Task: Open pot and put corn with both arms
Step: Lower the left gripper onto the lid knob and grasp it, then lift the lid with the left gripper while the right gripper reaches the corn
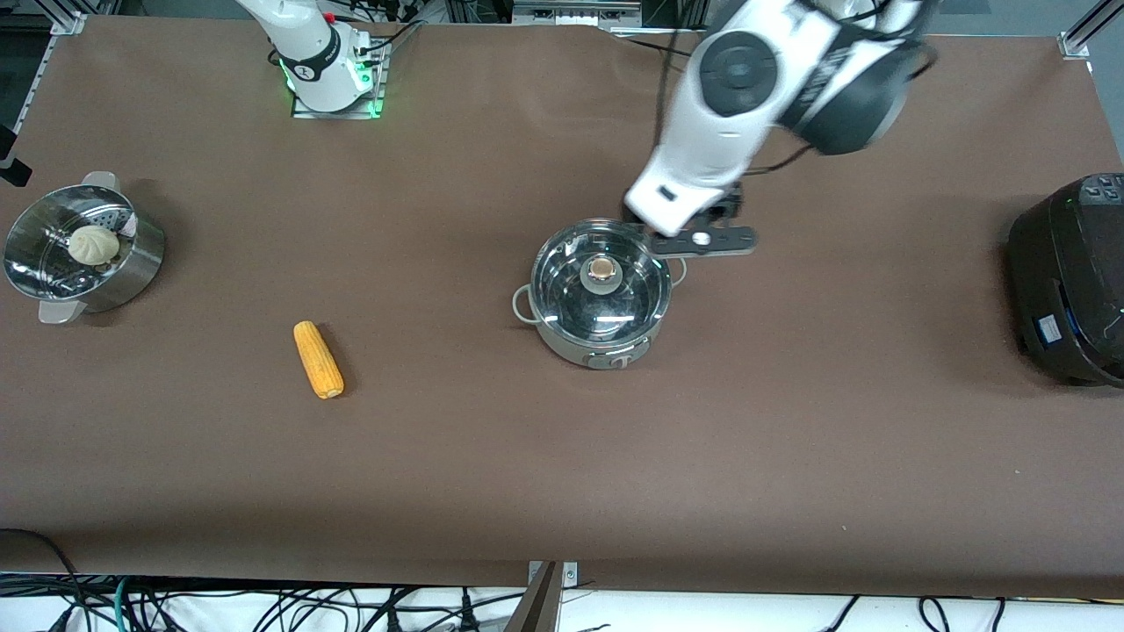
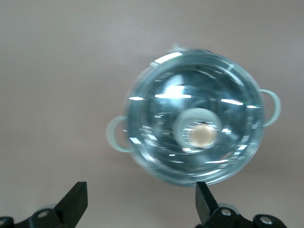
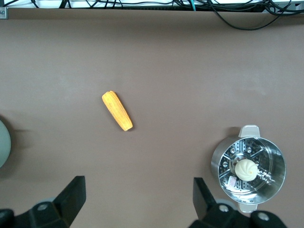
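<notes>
The pot point(image 1: 601, 298) is sitting near the middle of the counter point(image 1: 790, 456), its clear glass lid point(image 1: 601, 279) resting on it with the copper-topped knob point(image 1: 602, 268) pointing up. Its two grey loop handles are sticking out toward the two ends of the counter, and the badge is facing the front edge.

The left arm is reaching in from its base at the back edge, and the left claw point(image 1: 694, 230) is hanging in the air over the pot's rim, on the side toward the back edge. In the left wrist view the claw point(image 2: 141, 202) is showing both fingers point(image 2: 76, 202) spread wide apart with nothing between them, and the lidded pot point(image 2: 194, 121) is lying just past the fingertips, with the knob point(image 2: 203, 134) showing pale at the lid's centre.

The corn point(image 1: 318, 359) is lying flat on the bare counter, well apart from the pot, toward the right arm's end and slightly closer to the front edge than the pot.

The right arm is waiting; its lower part near the base point(image 1: 334, 79) is showing at the back edge in the front view, and a black part of its claw at the picture's left edge. The right claw point(image 3: 140, 199) is looking down from high over the counter, its fingers point(image 3: 71, 197) standing wide open and holding nothing. The right wrist view is taking in the corn point(image 3: 117, 110) and the steamer pot point(image 3: 249, 170).

The steamer pot point(image 1: 83, 250), a white bun point(image 1: 94, 244) on its perforated insert, is standing by the short edge at the right arm's end. A big black cooker point(image 1: 1071, 276) is sitting at the short edge at the left arm's end.
</notes>
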Controlling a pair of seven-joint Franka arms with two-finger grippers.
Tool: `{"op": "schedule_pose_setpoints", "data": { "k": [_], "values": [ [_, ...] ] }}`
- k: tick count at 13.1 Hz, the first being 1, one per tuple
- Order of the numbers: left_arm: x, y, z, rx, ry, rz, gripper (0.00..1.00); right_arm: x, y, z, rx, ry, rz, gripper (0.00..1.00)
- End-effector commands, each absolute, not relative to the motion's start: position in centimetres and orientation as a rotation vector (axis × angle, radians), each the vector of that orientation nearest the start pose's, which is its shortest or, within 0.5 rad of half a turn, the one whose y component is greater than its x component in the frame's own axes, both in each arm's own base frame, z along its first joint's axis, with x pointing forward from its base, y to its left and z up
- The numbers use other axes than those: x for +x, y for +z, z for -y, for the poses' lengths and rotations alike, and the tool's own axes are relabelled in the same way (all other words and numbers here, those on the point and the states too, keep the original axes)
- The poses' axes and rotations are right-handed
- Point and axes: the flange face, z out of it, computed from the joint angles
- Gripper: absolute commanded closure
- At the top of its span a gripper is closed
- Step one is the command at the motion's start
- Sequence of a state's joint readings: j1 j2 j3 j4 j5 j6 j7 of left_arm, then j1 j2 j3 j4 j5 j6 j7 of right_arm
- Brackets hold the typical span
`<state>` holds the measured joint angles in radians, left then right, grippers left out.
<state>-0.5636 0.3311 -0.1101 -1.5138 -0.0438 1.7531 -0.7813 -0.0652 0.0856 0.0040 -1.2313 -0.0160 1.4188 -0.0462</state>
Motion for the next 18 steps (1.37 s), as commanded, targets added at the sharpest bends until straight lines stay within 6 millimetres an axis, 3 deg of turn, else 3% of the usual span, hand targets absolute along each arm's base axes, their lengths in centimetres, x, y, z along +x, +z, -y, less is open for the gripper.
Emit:
{"op": "schedule_pose_setpoints", "data": {
  "k": [1, 5, 8, 10, 12, 14, 16, 17, 18],
  "values": [
    [51.9, 43.8, 44.5, -3.168, 0.116, 0.287, 0.00, 55.4, 72.2, 3.6, -3.171, -0.163, -0.017, 0.00],
    [54.4, 38.2, 45.0, -3.164, -0.019, 0.158, 0.00, 55.4, 72.1, 3.6, -3.171, -0.160, -0.017, 0.00],
    [54.3, 36.0, 45.1, -3.143, 0.017, 0.135, 0.00, 55.5, 72.0, 3.7, -3.173, -0.158, -0.020, 0.00],
    [53.9, 35.6, 45.4, -3.147, 0.051, 0.138, 0.00, 55.6, 71.7, 3.7, -3.173, -0.148, -0.019, 0.00],
    [53.6, 35.2, 45.5, -3.137, 0.066, 0.128, 0.03, 56.8, 69.6, 3.8, -3.172, -0.100, -0.020, 0.00],
    [53.3, 34.7, 45.6, -3.130, 0.076, 0.094, 0.16, 61.0, 63.7, 3.6, -3.168, -0.020, -0.007, 0.00],
    [53.1, 34.7, 45.6, -3.129, 0.090, -0.002, 0.55, 66.6, 55.2, 1.7, -3.163, -0.013, 0.033, 0.00],
    [52.7, 34.7, 45.5, -3.110, 0.125, -0.004, 0.61, 69.0, 50.9, 0.9, -3.156, -0.035, 0.068, 0.00],
    [52.3, 34.6, 45.3, -3.083, 0.170, -0.012, 0.62, 70.6, 46.6, -0.1, -3.150, -0.026, 0.092, 0.00]
  ]
}}
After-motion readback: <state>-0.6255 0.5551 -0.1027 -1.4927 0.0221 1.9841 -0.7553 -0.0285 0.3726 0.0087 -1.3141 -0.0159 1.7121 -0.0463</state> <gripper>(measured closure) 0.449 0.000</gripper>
